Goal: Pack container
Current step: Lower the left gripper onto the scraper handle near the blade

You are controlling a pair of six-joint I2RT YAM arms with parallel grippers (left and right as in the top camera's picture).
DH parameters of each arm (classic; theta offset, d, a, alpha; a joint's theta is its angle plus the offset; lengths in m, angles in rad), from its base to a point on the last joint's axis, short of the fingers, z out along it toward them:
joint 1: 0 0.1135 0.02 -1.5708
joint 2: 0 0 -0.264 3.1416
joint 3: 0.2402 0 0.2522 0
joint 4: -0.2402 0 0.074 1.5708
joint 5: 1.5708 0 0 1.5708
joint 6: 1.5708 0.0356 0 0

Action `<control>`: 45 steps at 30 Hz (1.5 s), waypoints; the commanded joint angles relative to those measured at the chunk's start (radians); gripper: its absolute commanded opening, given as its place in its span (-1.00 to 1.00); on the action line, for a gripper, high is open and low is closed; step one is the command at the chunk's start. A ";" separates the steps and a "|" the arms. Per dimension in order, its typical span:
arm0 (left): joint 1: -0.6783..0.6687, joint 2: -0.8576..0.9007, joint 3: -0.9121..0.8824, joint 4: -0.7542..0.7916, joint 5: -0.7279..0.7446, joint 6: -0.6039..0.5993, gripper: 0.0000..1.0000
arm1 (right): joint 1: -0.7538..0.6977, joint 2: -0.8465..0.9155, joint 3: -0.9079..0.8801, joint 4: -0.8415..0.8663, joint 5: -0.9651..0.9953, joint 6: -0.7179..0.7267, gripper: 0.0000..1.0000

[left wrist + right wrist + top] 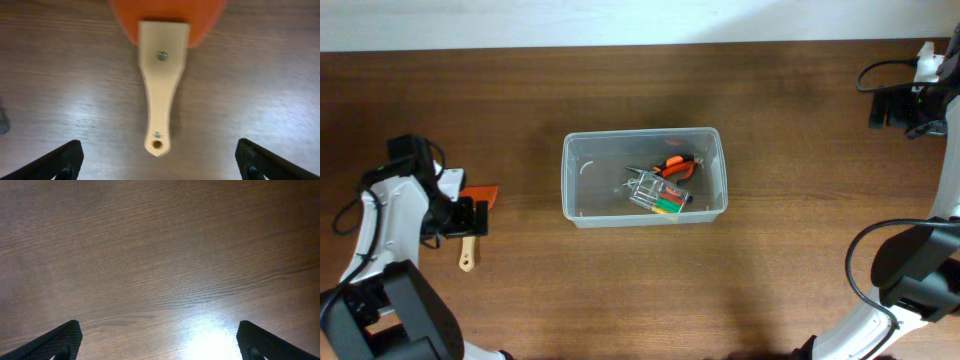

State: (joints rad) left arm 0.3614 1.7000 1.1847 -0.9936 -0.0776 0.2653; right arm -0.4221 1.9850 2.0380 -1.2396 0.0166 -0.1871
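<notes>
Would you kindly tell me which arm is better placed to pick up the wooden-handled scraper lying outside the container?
Left. The left gripper hangs open right over the scraper, its fingers either side of the handle. The right gripper, also open, faces only bare table, far beyond the container.

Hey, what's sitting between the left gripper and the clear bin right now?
Only bare table. In the overhead view nothing lies between the left gripper and the container; the orange-headed tool sits under the gripper.
</notes>
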 commanded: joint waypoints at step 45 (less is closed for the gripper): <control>0.034 0.204 -0.036 0.164 0.024 0.023 0.98 | 0.003 0.004 -0.005 0.002 -0.006 -0.004 0.97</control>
State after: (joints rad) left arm 0.3931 1.8965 1.1610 -0.8322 -0.0441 0.2684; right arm -0.4221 1.9850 2.0380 -1.2396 0.0166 -0.1875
